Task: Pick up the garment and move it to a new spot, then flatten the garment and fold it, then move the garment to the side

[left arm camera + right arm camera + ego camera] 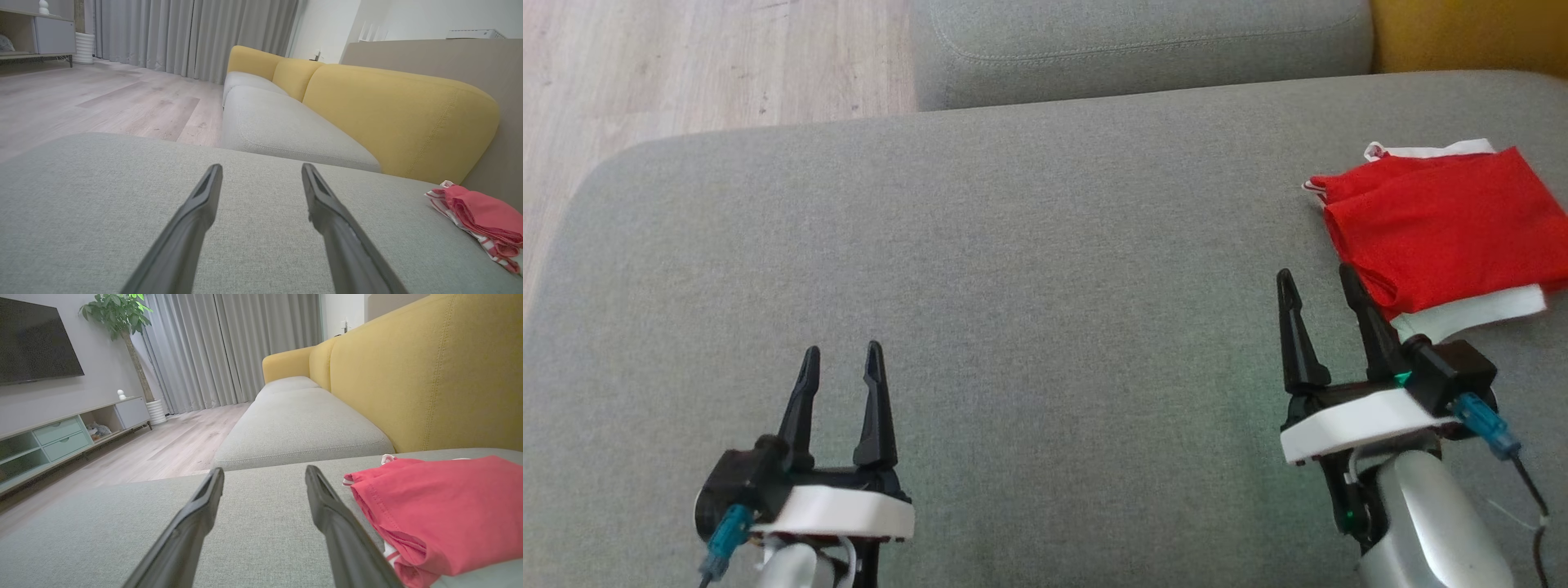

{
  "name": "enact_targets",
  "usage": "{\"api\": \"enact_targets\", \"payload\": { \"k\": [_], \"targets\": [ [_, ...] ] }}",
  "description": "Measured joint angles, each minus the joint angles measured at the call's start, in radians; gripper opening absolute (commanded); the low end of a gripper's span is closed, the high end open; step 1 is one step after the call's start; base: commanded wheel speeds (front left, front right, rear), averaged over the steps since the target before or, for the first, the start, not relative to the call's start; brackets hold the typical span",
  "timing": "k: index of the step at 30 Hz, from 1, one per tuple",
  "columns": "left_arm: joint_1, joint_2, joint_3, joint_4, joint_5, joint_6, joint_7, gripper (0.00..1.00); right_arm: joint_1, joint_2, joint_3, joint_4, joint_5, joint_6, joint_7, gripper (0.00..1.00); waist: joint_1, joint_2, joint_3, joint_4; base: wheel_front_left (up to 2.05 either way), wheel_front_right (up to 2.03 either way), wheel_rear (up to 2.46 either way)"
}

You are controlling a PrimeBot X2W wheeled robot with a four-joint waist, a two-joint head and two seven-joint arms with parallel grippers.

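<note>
Folded red-and-white garment (1445,229) lies at far right edge of grey cushion (1013,269), near yellow backrest (1470,33). Right claw (1316,273) spread, empty, just beside garment. Left claw (842,353) spread, empty, over cushion's near left part, well apart from garment.

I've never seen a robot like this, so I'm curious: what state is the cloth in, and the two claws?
Red garment: folded, lying at the right side of the grey cushion, held by nothing.
Left gripper: open, empty.
Right gripper: open, empty, close beside the garment's near corner.
</note>
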Motion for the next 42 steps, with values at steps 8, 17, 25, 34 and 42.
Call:
{"api": "enact_targets", "payload": {
  "k": [8,17,25,34,42],
  "targets": [
    [0.0,0.0,-0.001,-0.004,-0.016,-0.01,0.0,1.0,0.0,0.0,-0.002,-0.001,0.001,0.0,0.0,1.0,0.0,0.0,0.0,-0.002,0.0,0.0,0.0],
    [0.0,0.0,-0.001,0.007,-0.015,-0.023,0.0,1.0,0.0,0.0,0.0,-0.006,0.01,0.0,0.0,1.0,0.0,0.0,-0.002,-0.006,0.0,0.0,0.0],
    [0.0,0.0,0.002,0.007,-0.059,-0.022,0.0,1.0,0.0,0.0,0.003,-0.007,0.016,0.0,0.0,1.0,0.0,0.0,-0.004,-0.008,0.0,0.0,0.0],
    [0.044,0.0,0.002,0.083,-0.079,-0.022,0.008,0.0,0.065,0.003,0.006,0.061,0.028,0.0,0.005,0.0,0.0,0.0,-0.004,-0.007,0.0,0.0,0.0],
    [0.049,0.0,0.007,0.084,-0.147,-0.023,0.026,0.0,0.076,0.003,0.001,0.056,0.109,0.0,0.016,0.0,0.0,0.0,-0.007,-0.005,0.0,0.0,0.0]
  ]
}}
